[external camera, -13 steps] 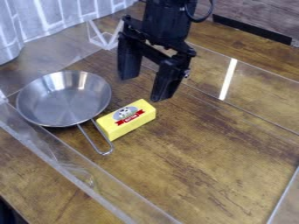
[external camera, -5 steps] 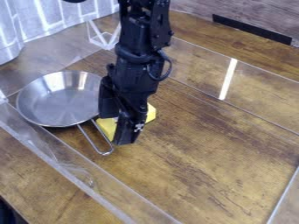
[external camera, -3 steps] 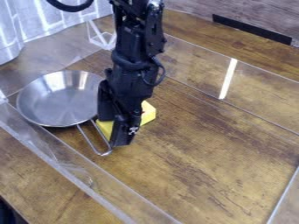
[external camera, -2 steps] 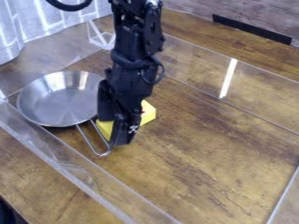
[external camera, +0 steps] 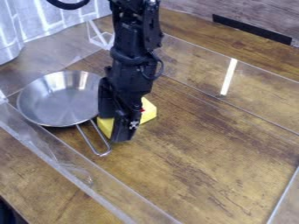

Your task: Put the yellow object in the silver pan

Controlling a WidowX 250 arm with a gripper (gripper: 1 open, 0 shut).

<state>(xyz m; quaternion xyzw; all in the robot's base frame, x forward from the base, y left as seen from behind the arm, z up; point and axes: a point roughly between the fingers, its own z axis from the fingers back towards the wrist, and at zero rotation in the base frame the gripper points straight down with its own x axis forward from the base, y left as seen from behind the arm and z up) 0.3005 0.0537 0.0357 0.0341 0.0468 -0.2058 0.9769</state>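
Note:
The yellow object lies on the wooden table just right of the silver pan, and the arm covers most of it. Only its right end and a sliver at its lower left show. My gripper points straight down over the block, its black fingers spread open and straddling it low near the table. I cannot tell whether the fingers touch the block. The pan is empty, its thin wire handle reaching toward the near edge beside the fingers.
A clear plastic wall runs along the table's near left edge. A clear stand sits behind the arm, and a pale curtain hangs at the back left. Bare wood stretches to the right.
Since the oldest frame the gripper came down from above and behind onto the block, now covering its label. In the last second it barely moved, still open.

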